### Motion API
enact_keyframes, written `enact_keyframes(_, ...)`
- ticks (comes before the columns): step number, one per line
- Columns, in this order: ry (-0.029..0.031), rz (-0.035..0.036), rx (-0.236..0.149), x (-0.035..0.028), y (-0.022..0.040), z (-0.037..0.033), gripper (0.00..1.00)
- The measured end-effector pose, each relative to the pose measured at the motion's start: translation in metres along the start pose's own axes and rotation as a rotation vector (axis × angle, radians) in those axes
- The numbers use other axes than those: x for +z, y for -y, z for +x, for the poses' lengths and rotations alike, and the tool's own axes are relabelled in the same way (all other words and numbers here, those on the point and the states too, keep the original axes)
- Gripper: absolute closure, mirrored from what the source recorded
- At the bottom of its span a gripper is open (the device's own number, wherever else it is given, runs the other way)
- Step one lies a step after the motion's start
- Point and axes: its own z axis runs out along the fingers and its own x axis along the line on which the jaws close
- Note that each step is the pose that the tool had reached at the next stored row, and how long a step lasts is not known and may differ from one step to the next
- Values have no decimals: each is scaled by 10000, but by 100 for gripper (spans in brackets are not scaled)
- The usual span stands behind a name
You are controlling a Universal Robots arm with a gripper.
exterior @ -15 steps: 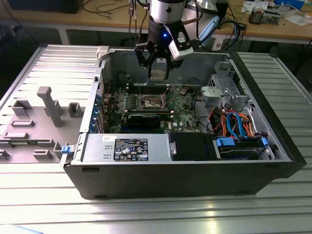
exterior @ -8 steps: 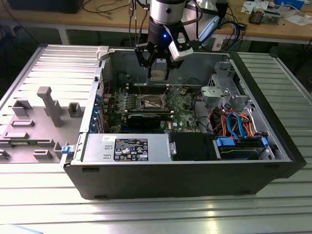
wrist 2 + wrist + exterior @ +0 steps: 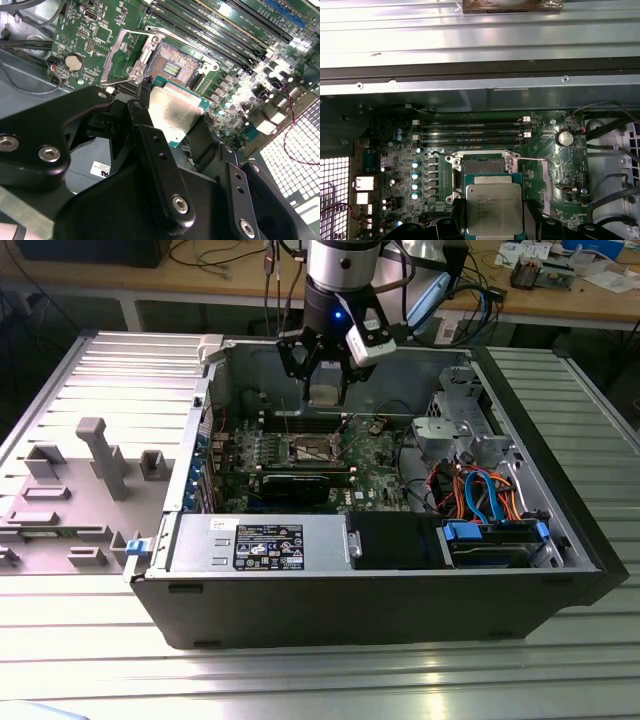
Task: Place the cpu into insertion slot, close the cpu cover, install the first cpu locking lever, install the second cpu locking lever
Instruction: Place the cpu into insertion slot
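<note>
My gripper (image 3: pixel 325 388) hangs inside the open computer case, shut on the cpu (image 3: pixel 325 395), a flat square chip with a dull silver top. In both wrist views the cpu (image 3: pixel 175 116) (image 3: pixel 494 207) sits between the black fingers (image 3: pixel 145 125), held above the board and apart from it. Just beyond its edge lies the insertion slot (image 3: pixel 172 67) (image 3: pixel 481 164), open, with its brownish contact field showing. The cpu cover (image 3: pixel 119 56) is swung up beside the slot, on the coin battery's side. In the exterior view the slot (image 3: pixel 310 450) lies below the gripper.
Long black memory slots (image 3: pixel 470 131) run beside the socket. The case wall (image 3: pixel 330 350) stands close behind the gripper. A power supply (image 3: pixel 260 545), drive cage (image 3: pixel 455 430) and coloured cables (image 3: pixel 480 490) fill the case's near and right sides. Grey fixtures (image 3: pixel 100 455) stand at the exterior view's left.
</note>
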Motion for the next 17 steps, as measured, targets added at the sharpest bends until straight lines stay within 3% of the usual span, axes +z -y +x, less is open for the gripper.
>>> enact_keyframes(17,0,1,0,37,3,-1,45)
